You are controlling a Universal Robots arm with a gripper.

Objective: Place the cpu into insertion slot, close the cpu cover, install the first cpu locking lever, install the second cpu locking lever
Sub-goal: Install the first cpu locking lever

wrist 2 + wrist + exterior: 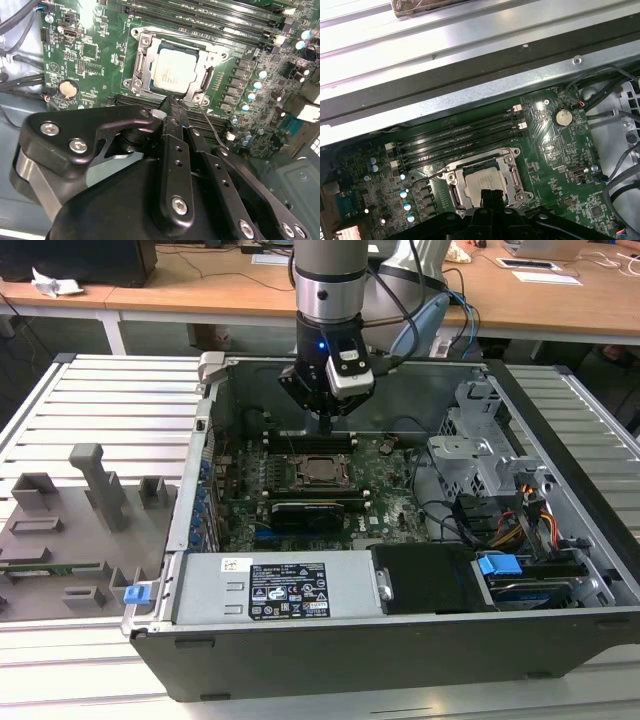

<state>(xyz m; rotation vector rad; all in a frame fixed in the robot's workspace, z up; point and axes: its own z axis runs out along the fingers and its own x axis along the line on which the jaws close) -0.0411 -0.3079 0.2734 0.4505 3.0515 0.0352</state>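
Slatted metal table [100, 390] with an open PC case [400, 640] lying on it, desks behind. So where's this at?

The cpu [170, 70] is already sitting in the slot [131, 84], silver face up, flat and square as far as I can tell. The cover [145, 57] looks folded down over it, with the frame lying around the chip and the face showing through the window. So I'd call the first two steps done.

The levers are the open question. One thin wire lever [211, 131] angles out away from the socket corner over the memory slots [235, 125], so that one isn't latched. The other lever [490, 152] runs along the socket edge in the first wrist view. It might be down, but I honestly can't tell if it's hooked.

The gripper [172, 102] hangs right over the socket edge, its tip raised and off to the side of the corner where the loose lever starts. The jaws are pinched together with nothing between them. The tip isn't touching the lever.
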